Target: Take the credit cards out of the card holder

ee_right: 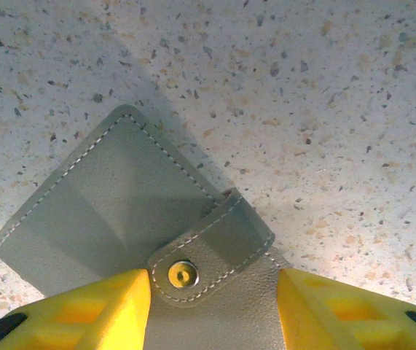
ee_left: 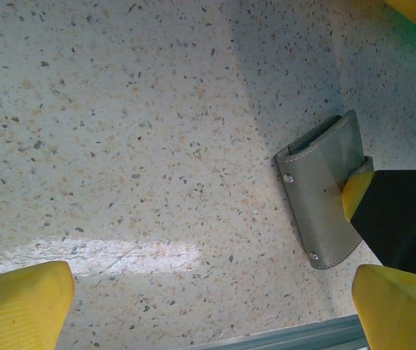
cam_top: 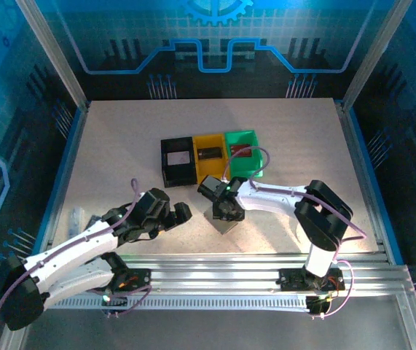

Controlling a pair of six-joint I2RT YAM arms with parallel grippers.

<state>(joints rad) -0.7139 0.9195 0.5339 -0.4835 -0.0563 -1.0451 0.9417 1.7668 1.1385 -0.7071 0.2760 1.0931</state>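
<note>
Your right tool [ee_right: 213, 310] sits half-closed astride the flat grey stitched leather-look card holder [ee_right: 113, 197] on the bench [ee_right: 324, 87]; pinching or not, I cannot tell. Your left tool [ee_left: 211, 306] gapes wide, with the holder ahead to its right. It looks light, floppy and likely to slide, so go for the snap tab [ee_right: 211, 251].

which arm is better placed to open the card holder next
Right. The right gripper straddles the card holder with a finger on each side of its snap tab. The left gripper hangs open over bare table, apart from the holder.
</note>
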